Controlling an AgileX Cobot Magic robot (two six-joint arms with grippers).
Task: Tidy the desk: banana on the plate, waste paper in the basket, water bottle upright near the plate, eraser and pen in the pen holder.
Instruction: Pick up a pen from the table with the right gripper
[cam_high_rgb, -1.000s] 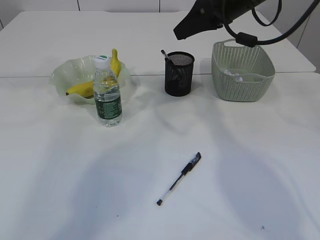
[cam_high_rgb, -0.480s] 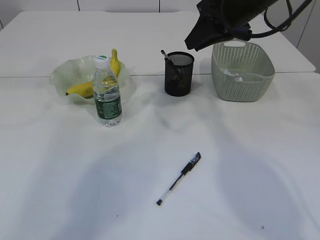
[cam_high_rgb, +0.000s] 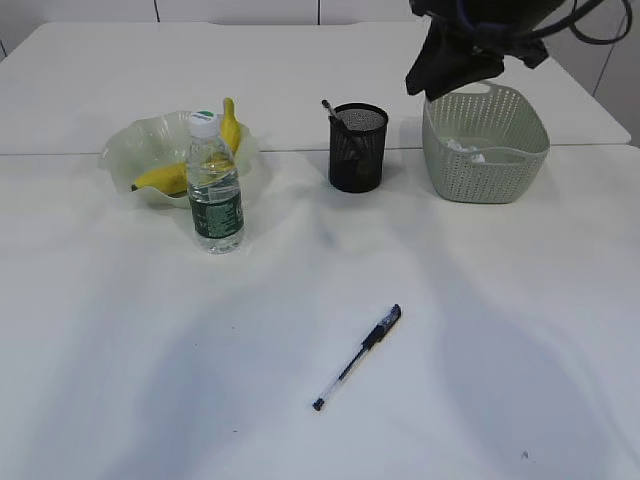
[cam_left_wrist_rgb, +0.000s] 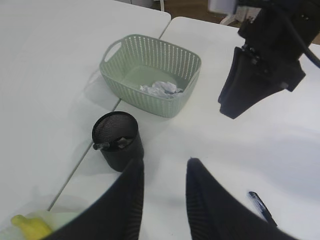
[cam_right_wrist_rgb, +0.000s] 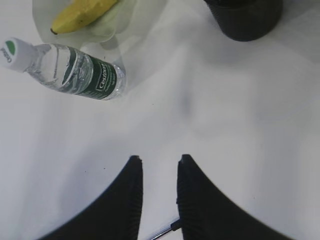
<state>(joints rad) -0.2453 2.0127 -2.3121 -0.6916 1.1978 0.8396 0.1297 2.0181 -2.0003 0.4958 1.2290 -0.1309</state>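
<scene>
Lying loose on the large plain white desk (cam_high_rgb: 120, 350), a blue-capped clear-barrelled pen (cam_high_rgb: 357, 357) sits well in front of the black mesh cylindrical pen holder (cam_high_rgb: 358, 146), which already has a pen-like stick in it; curved yellow banana (cam_high_rgb: 190, 160) rests in the pale green ruffled glass plate (cam_high_rgb: 125, 150); small clear water bottle (cam_high_rgb: 214, 183) with dark green label stands upright just in front of it; crumpled white paper (cam_left_wrist_rgb: 160, 88) lies inside the sage green woven-look basket (cam_high_rgb: 485, 140); eraser not visible. Left gripper (cam_left_wrist_rgb: 162, 172) hangs part open, empty; right gripper (cam_right_wrist_rgb: 157, 165) likewise part open, gripping nothing.
</scene>
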